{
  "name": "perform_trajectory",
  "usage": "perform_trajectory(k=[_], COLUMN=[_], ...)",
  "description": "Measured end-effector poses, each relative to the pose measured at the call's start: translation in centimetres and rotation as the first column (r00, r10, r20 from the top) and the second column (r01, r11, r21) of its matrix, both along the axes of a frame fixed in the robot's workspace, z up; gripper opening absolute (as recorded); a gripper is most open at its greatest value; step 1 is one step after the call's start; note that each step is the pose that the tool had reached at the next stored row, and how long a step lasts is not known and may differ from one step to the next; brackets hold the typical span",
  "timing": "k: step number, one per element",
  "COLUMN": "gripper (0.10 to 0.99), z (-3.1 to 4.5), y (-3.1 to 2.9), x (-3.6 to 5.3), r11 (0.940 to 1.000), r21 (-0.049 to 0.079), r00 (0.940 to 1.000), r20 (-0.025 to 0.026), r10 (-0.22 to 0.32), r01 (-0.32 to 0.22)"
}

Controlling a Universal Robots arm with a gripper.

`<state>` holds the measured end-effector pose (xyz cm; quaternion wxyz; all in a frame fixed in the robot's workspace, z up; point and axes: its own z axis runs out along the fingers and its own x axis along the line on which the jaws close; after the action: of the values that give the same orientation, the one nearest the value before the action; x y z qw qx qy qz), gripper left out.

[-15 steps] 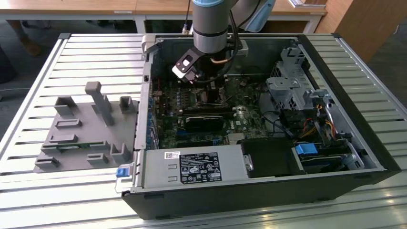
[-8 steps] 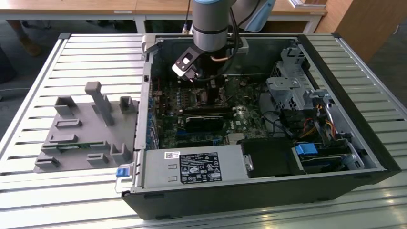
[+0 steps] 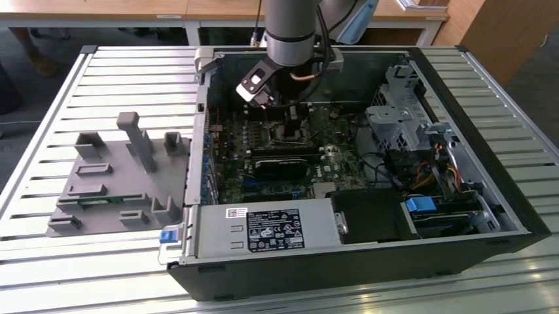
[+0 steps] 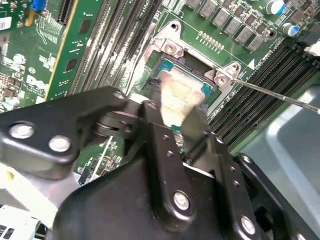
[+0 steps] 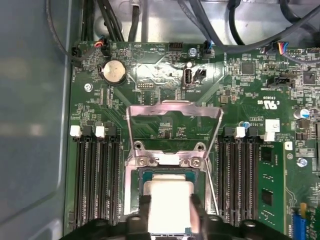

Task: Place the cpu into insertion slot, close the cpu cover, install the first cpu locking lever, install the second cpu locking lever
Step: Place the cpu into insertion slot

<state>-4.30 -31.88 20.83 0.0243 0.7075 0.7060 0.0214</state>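
Observation:
My gripper [image 5: 170,212] hangs low over the insertion slot [image 5: 134,200] on the green motherboard, open over the cpu [image 5: 170,200]. Its black fingers [image 5: 145,212] stand apart over the chip's two opposite sides. The cpu's silver face lies level within the socket's rim, and I cannot tell whether it rests fully on the socket floor. In the second wrist view the cpu [image 4: 179,92] sits between the fingertips [image 4: 196,131]. The cpu cover [image 5: 175,106] is swung open, standing up behind the slot. A thin locking lever [image 4: 280,96] sticks out unlatched beside the socket. In the exterior view my gripper [image 3: 292,123] reaches into the open case.
Black memory slots [image 5: 97,175] flank the socket, with a green memory module [image 5: 272,175] beside them. A coin battery [image 5: 114,71] and cables lie beyond the cover. The power supply [image 3: 262,229], drive cage [image 3: 397,124] and case walls hem the board. A grey fixture [image 3: 114,176] sits on the table.

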Motion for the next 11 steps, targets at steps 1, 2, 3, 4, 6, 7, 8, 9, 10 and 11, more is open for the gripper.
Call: perform_trajectory(k=[1, 2, 3, 4, 6, 7, 8, 9, 10, 11], gripper=[0.42, 0.361, 0.361, 0.302, 0.243, 0.184, 0.125, 0.125, 0.106, 0.106], z=[0.05, 0.13, 0.2, 0.25, 0.36, 0.38, 0.4, 0.43, 0.47, 0.49], y=[-0.05, -0.08, -0.08, -0.08, -0.08, -0.08, -0.08, -0.08, -0.08, -0.08], x=[0.08, 0.18, 0.27, 0.34, 0.38, 0.39, 0.38, 0.39, 0.39, 0.39], r11=[1.0, 1.0, 1.0, 1.0, 1.0, 1.0, 1.0, 1.0, 1.0, 1.0], r21=[0.001, 0.002, 0.003, 0.003, 0.003, 0.003, 0.003, 0.003, 0.003, 0.003], r00=[1.0, 1.0, 0.9999, 0.9999, 0.9998, 0.9998, 0.9997, 0.9997, 0.9997, 0.9997], r20=[-0.0032, -0.0078, -0.0127, -0.0167, -0.0209, -0.0219, -0.0224, -0.0232, -0.0239, -0.0242], r10=[0.0, 0.0, 0.0, 0.0, 0.0, 0.0, 0.0, 0.0, 0.0, 0.0], r01=[0.0, 0.0, 0.0, 0.0, 0.0, 0.0, 0.0, 0.0, 0.0, 0.0])
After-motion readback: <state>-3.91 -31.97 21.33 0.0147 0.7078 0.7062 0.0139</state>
